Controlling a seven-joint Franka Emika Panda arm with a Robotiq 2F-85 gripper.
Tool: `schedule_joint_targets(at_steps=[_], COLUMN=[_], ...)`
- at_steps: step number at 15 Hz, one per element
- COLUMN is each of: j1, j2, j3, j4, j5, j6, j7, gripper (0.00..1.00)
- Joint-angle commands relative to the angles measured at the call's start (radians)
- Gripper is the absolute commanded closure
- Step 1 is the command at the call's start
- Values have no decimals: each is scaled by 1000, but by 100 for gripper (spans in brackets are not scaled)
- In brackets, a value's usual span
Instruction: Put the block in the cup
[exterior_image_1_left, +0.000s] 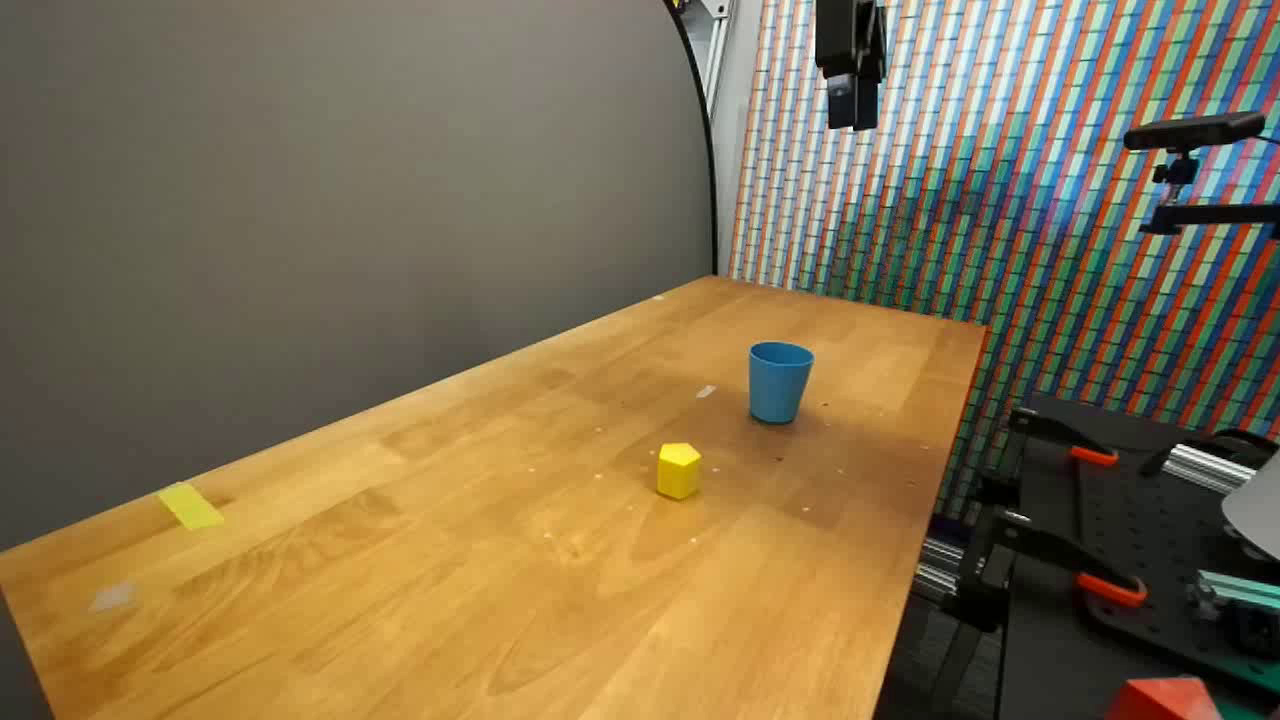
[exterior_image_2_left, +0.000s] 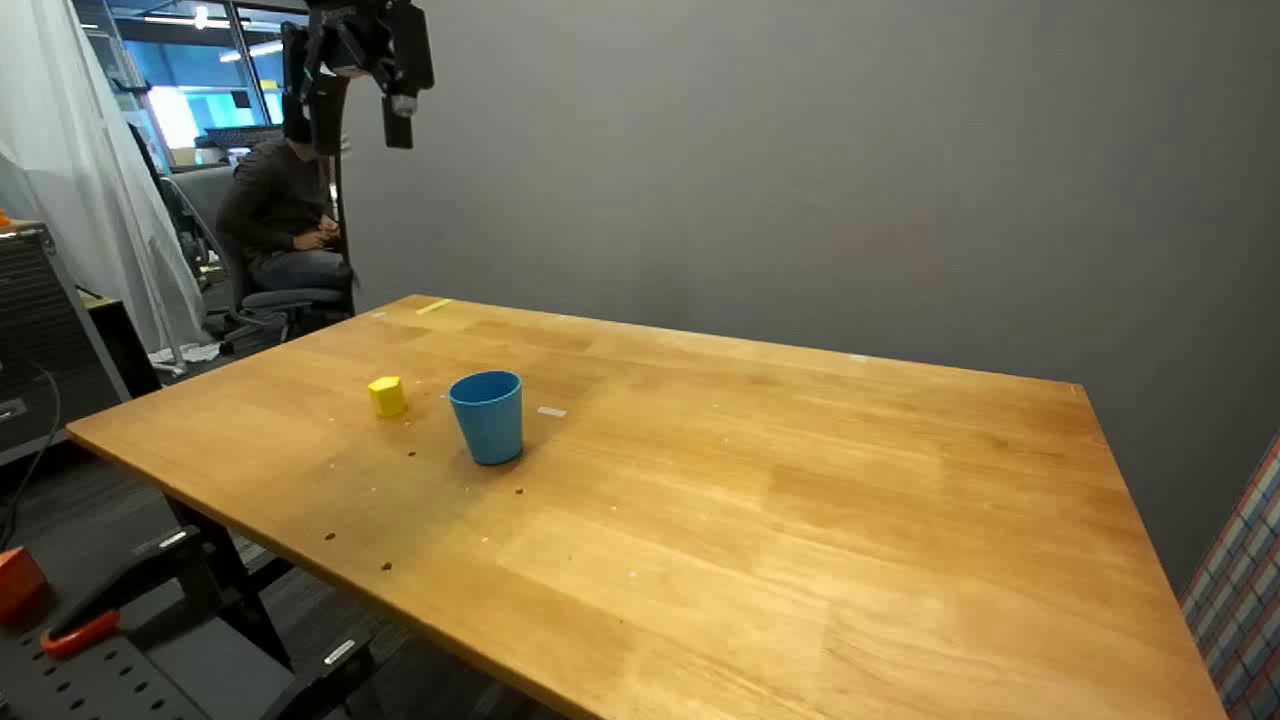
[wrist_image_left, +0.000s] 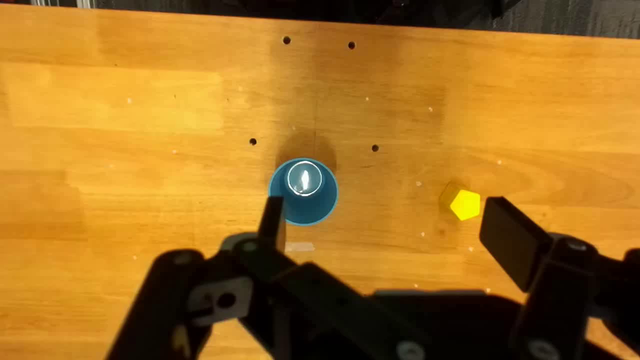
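Observation:
The block is a small bright yellow piece with a five-sided top, standing upright on the table in both exterior views (exterior_image_1_left: 679, 472) (exterior_image_2_left: 387, 397). It also shows in the wrist view (wrist_image_left: 465, 205), close beside the right-hand finger in the picture. The blue cup stands upright, mouth up, a short way from the block in both exterior views (exterior_image_1_left: 779, 383) (exterior_image_2_left: 488, 420). In the wrist view the cup (wrist_image_left: 310, 207) is partly covered by the left-hand finger; its visible inside holds nothing. My gripper (wrist_image_left: 384, 210) is open and empty, high above the table in both exterior views (exterior_image_1_left: 852, 122) (exterior_image_2_left: 363, 145).
The wooden table (exterior_image_1_left: 450, 600) bears a flat yellow tape patch (exterior_image_1_left: 192, 506) near its far edge. A grey screen (exterior_image_2_left: 800, 180) stands behind it. Black clamps with orange tips (exterior_image_1_left: 1065, 570) sit on a dark bench beside the table. A person (exterior_image_2_left: 285, 210) sits beyond the table.

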Motion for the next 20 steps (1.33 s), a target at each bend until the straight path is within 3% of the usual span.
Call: schedule_joint_targets(at_steps=[1, 12, 15, 20], j1=[3, 3, 31, 126], j2=[1, 0, 91, 332], j3=[-2, -2, 23, 121], j4=[4, 12, 43, 125], j5=[-1, -1, 40, 143], j6=[-1, -1, 84, 331], j7=[1, 1, 8, 37], gripper=[0, 0, 0, 0])
